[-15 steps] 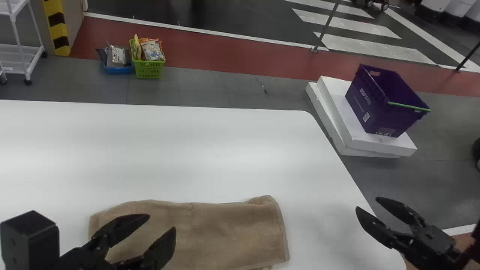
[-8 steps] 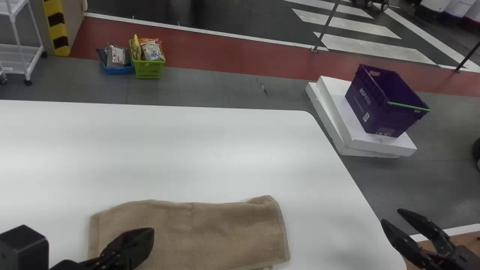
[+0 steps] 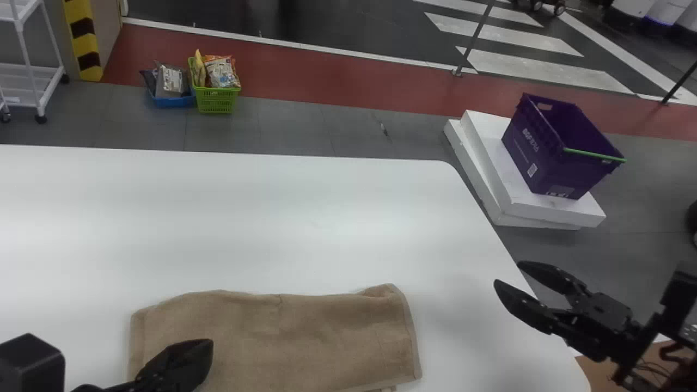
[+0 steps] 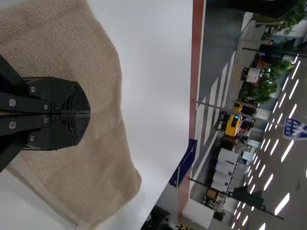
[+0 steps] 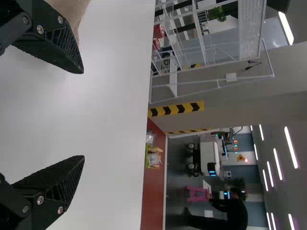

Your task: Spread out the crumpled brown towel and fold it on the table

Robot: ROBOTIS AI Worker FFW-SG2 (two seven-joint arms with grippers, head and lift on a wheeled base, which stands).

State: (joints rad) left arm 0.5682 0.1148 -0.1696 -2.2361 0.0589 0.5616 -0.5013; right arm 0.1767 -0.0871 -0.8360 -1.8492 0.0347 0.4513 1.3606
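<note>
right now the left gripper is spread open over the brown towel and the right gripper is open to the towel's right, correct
No, the left gripper over the brown towel is shut, its fingers together, as the left wrist view shows; the right gripper is indeed open to the towel's right.

Towel (image 3: 326,337) brown; table (image 3: 272,228) white; fingers (image 3: 523,307) black; crate (image 3: 536,155) purple, green-edged; wall tape (image 3: 83,43) yellow-black striped.

So the brown towel (image 3: 305,332) is lying pretty flat on the white table (image 3: 245,218), folded into a longish rectangle, near side cut off by the view. Far edge's kinda wavy, one corner bunched up a bit, hemmed edge showing at the right end.
</note>
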